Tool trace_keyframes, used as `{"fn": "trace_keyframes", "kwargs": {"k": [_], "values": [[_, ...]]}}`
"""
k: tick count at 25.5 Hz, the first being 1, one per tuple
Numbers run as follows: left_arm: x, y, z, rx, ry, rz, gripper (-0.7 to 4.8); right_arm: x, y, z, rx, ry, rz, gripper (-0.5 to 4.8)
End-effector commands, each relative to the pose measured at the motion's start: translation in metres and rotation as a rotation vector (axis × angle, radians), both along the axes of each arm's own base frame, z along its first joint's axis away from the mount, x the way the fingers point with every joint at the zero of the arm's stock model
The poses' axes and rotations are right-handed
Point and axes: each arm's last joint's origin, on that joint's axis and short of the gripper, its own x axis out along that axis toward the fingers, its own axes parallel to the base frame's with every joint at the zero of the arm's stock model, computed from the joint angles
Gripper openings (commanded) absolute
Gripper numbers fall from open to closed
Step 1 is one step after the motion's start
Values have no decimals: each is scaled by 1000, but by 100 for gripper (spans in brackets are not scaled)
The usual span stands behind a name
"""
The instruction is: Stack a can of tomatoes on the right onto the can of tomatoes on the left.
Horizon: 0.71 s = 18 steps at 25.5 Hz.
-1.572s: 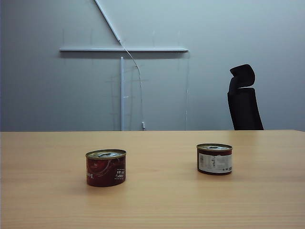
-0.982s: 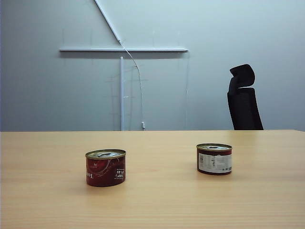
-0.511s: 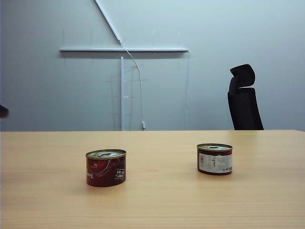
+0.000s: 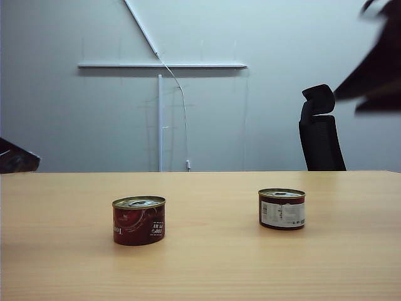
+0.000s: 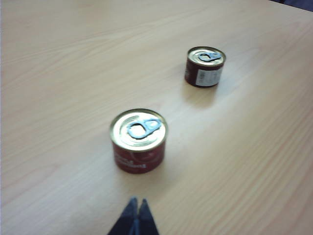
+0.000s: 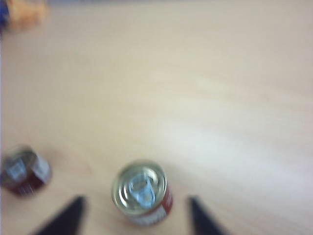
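Observation:
Two tomato cans stand upright on the wooden table [image 4: 207, 269]. The left can [image 4: 139, 221] has a dark red label. The right can [image 4: 282, 209] carries a white label panel. My left gripper [image 5: 138, 200] is shut and empty, hovering short of the left can [image 5: 138, 139], with the right can [image 5: 205, 66] farther off. My right gripper [image 6: 136, 199] is open, high above the table; the right can [image 6: 141, 191] shows between its fingers [image 6: 73, 210], untouched. The left can [image 6: 23, 171] lies off to one side. In the exterior view my right arm [image 4: 376, 69] is a dark blur at the upper right.
My left arm [image 4: 15, 157] shows as a dark shape at the left edge, just above the table's far edge. A black office chair [image 4: 319, 128] stands behind the table at the right. A blurred orange object [image 6: 24, 12] sits at the far table edge.
Both arms have come into the exterior view: the left at the left edge, the right as a blur at the upper right. Neither can has moved.

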Motion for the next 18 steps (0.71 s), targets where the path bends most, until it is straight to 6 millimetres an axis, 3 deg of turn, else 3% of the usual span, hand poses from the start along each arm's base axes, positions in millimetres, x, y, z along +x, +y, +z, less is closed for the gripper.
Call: {"fn": "trace_keyframes", "kwargs": {"k": [1, 6, 9, 16, 17, 18], "values": [[-1, -1, 2, -5, -5, -11, -4, 18, 15, -6, -97, 52, 42, 479], [-1, -2, 2, -6, -6, -21, -4, 52, 45, -30, -198, 188, 140, 479], [-1, -2, 2, -6, -6, -21, -4, 68, 53, -40, -223, 223, 126, 479], [-1, -2, 2, -6, -6, -21, -4, 78, 57, -54, -242, 246, 111, 479], [-1, -2, 2, -6, -6, -21, -4, 78, 57, -54, -242, 249, 114, 444], [-1, -2, 2, -6, -6, -21, -4, 78, 57, -54, -238, 245, 116, 363]]}}
